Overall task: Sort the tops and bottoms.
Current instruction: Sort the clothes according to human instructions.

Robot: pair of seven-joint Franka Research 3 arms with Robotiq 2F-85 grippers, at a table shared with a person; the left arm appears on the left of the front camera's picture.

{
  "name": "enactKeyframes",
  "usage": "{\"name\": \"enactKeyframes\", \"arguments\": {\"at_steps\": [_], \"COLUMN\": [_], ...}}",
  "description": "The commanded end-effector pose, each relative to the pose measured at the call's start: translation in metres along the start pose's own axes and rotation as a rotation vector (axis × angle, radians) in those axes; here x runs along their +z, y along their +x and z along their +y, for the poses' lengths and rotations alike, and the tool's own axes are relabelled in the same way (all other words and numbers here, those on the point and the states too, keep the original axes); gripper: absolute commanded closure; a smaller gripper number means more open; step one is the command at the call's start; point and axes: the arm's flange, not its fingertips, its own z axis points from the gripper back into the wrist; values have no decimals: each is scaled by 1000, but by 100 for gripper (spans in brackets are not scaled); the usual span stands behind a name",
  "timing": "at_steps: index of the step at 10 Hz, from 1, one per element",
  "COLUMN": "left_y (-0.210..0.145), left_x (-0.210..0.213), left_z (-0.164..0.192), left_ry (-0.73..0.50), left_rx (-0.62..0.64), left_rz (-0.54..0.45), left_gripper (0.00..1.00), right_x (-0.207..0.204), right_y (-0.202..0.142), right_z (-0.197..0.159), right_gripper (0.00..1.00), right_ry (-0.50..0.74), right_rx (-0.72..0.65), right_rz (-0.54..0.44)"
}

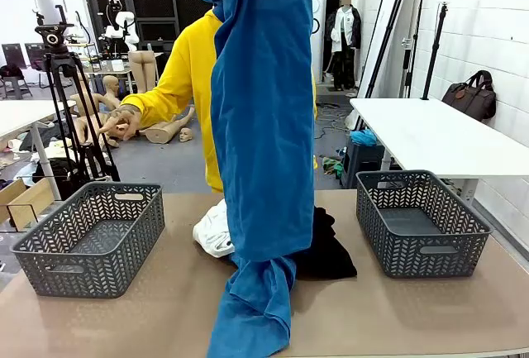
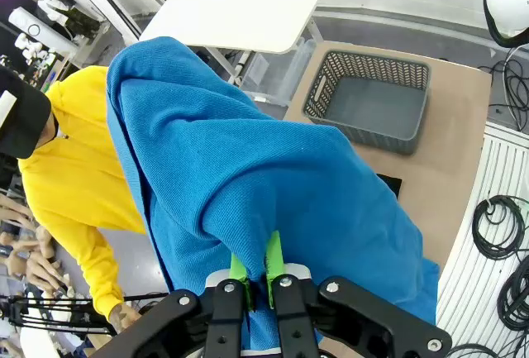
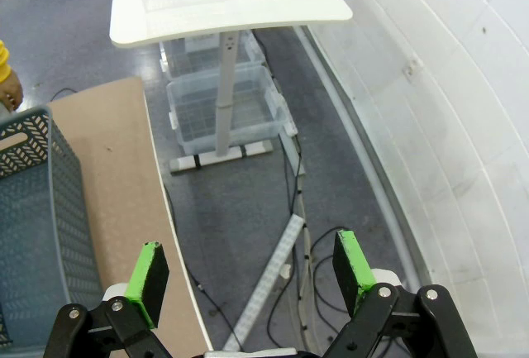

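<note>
While the left gripper (image 2: 256, 269) pinches a fold of cloth between its green pads, the blue top (image 1: 260, 126) hangs full length above the table (image 1: 397, 317), its lower end hanging free. Just left of the blue top's foot lies the white top (image 1: 213, 230); just right of it, the black bottoms (image 1: 331, 250). Farther out to either side of the blue top stand the left basket (image 1: 50, 271) and the right basket (image 1: 413, 250), with no garment visible inside. The right gripper (image 3: 248, 250), jaws spread wide and empty, hangs well apart from the blue top, over the floor past the table edge. Step in hand, as judged: lifting one top clear for sorting. The next move calls for carrying the top over one basket before letting go
</note>
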Motion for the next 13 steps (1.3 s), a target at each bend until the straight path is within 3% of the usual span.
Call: {"name": "enactKeyframes", "arguments": {"at_steps": [1,8,10,13], "left_y": [1,0,-18,-63], "left_x": [5,0,76,135], "left_z": [3,0,38,79], "left_ry": [6,0,244,444], "left_rx": [-10,0,54,119], "left_rz": [-27,0,18,112], "left_gripper": [100,100,100,100], "right_x": [0,0,0,0], "right_y": [-1,-1,-1,-1], "right_z": [-1,-1,-1,-1], "right_gripper": [0,0,0,0], "right_ry": [-1,-1,-1,-1], "right_rx": [10,10,10,10], "right_rz": [9,9,9,9]}}
